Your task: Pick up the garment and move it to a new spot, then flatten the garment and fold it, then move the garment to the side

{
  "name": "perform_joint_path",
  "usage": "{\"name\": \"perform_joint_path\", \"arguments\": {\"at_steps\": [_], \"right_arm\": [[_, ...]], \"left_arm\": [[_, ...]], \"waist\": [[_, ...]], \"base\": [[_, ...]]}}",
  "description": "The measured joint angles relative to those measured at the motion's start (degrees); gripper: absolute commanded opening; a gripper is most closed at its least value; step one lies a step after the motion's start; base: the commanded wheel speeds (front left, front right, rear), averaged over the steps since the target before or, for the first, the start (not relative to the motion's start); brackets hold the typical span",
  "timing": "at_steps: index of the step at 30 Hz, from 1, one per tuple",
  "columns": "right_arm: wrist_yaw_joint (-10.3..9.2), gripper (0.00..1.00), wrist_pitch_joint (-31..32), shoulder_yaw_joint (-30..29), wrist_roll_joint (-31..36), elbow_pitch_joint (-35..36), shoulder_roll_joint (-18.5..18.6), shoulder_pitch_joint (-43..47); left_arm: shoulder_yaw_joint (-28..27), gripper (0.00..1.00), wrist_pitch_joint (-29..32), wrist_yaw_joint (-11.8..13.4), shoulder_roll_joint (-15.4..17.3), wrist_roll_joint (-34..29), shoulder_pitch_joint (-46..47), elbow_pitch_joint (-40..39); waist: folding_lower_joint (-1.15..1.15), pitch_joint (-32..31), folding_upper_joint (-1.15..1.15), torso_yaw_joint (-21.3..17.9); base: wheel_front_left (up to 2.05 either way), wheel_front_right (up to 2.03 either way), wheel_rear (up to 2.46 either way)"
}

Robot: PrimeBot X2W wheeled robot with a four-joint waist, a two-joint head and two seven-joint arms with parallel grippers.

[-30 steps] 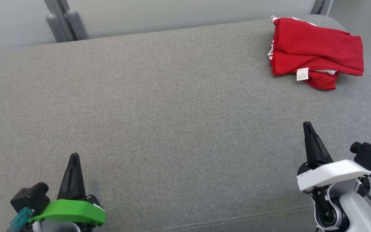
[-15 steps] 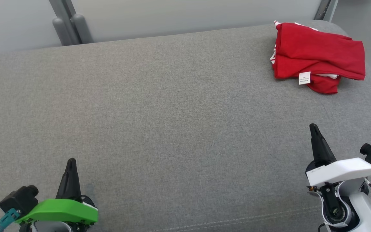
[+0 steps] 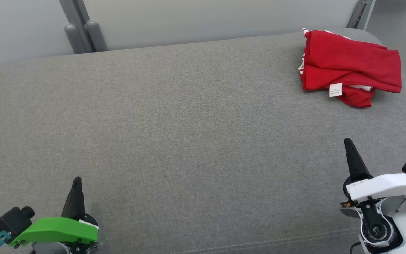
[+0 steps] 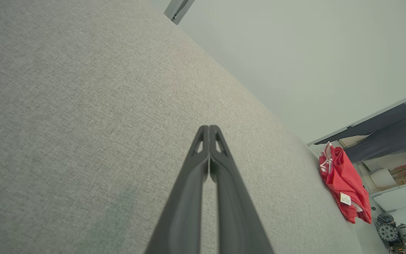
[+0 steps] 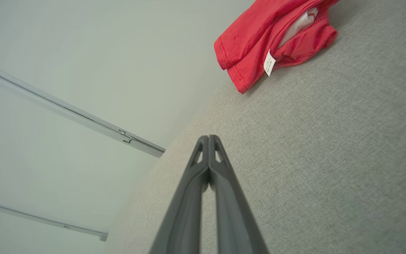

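Your red shirt [image 3: 351,67] sits folded at the far right corner of the gray couch [image 3: 189,134]. Your left gripper [image 3: 77,180] and right gripper [image 3: 347,141] are both pinched closed, holding nothing, far from it.

Closed right end effector [image 5: 209,138] points toward folded red garment [image 5: 259,42].

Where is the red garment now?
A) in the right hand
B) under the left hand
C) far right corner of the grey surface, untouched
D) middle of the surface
C: the red garment lies folded at the far right corner of the grey surface, right hand and left hand shut, well short of it.
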State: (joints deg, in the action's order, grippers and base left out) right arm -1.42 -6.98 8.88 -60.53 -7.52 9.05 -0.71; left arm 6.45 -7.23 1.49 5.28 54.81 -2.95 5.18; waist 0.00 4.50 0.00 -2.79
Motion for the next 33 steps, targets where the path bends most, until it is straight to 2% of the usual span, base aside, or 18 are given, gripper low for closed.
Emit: {"name": "perform_joint_path", "arguments": {"at_steps": [33], "right_arm": [[5.02,0.00,5.7,-7.1,-22.6,-4.5,-1.9,-1.2]], "left_arm": [[-2.8,0.00,5.3,-5.0,0.7,27.1,3.1,5.5]], "waist": [[0.00,-2.7,0.00,1.8]], "base": [[0.00,0.00,0.00]]}}
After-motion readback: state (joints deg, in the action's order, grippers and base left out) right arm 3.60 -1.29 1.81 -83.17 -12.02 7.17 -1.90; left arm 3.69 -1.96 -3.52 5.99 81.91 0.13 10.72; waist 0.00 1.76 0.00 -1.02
